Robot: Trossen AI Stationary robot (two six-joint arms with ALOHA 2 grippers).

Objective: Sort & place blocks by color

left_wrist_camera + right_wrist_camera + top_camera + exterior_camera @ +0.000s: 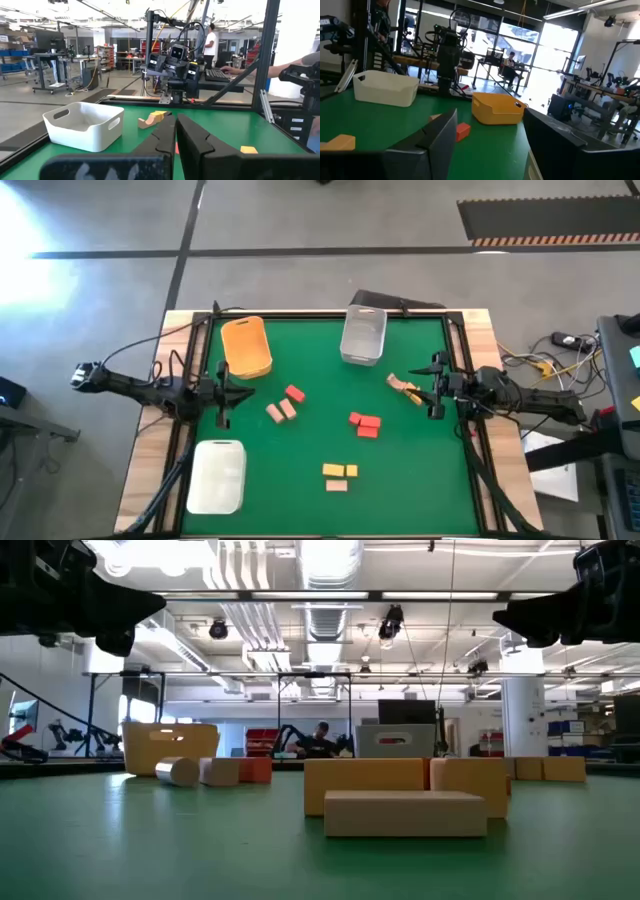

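Blocks (365, 424) lie scattered mid-frame on the green surface (420, 480), none in a bin, so sorting seems unstarted. The orange bin (246, 346), clear bin (363, 335) and white bin (217, 475) sit around them. The left gripper (221, 392), jaws nearly clenched and empty, hovers at left; the right gripper (437, 387), jaws spread, hovers at right. Nothing blocks the way.

Red blocks (506, 783) nearly all hidden behind yellow blocks (365, 786) in low view. Tan block (436, 118) and red block (462, 131) partly hidden by right gripper's finger (427, 145). Yellow block (338, 143) cut by pic edge.
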